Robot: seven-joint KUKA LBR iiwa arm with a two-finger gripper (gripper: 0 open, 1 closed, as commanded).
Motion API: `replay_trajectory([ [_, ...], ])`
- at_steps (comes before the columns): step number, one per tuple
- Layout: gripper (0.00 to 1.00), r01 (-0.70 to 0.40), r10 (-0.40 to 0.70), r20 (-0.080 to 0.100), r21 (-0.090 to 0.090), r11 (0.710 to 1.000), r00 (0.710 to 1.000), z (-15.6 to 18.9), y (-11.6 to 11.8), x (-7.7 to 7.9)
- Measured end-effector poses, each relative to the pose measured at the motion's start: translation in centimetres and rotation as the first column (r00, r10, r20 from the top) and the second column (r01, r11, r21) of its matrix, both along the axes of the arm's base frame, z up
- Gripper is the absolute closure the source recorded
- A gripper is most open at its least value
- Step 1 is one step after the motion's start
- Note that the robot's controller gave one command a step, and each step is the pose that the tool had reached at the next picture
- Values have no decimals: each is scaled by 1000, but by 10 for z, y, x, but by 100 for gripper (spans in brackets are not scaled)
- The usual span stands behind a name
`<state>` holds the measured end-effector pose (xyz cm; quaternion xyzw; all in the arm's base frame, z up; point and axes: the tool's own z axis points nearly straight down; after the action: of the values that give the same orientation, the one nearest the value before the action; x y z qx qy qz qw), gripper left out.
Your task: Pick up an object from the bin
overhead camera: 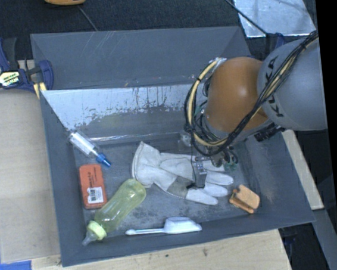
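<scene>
A limp white fabric glove (160,169) lies flat near the middle of the floor of the grey metal bin (59,173). Its wide cuff is turned up and to the left, and its soft, slightly rumpled fingers are splayed to the right and lower right. The gripper (199,179) stands directly on the glove, where the palm meets the fingers, hanging under the arm's orange dome-shaped cover (233,97) and its looped cables. From this angle I cannot tell whether the gripper is released or clenched, or whether any cloth is caught in it. Up and to the left of the glove is a clear plastic syringe (88,147) with a blue tip. Well to the glove's left lies an orange rectangular block (92,185) with a label. A pale yellow-green plastic bottle (117,206) lies on its side just below and left of the cuff. Below the glove rests a white plastic scoop (169,226), and just beyond the glove's fingertips, to the lower right, sits a brown crumpled lump (245,198).
</scene>
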<state>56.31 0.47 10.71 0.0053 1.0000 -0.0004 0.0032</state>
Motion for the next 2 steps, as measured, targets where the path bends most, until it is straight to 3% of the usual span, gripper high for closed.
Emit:
replay_trajectory([
  [1, 0, 0, 0, -2, 1, 1000, 1000, -1, 1, -1],
  [2, 100, -96, 96, 0, 1, 995, 995, -30, -2, 1],
])
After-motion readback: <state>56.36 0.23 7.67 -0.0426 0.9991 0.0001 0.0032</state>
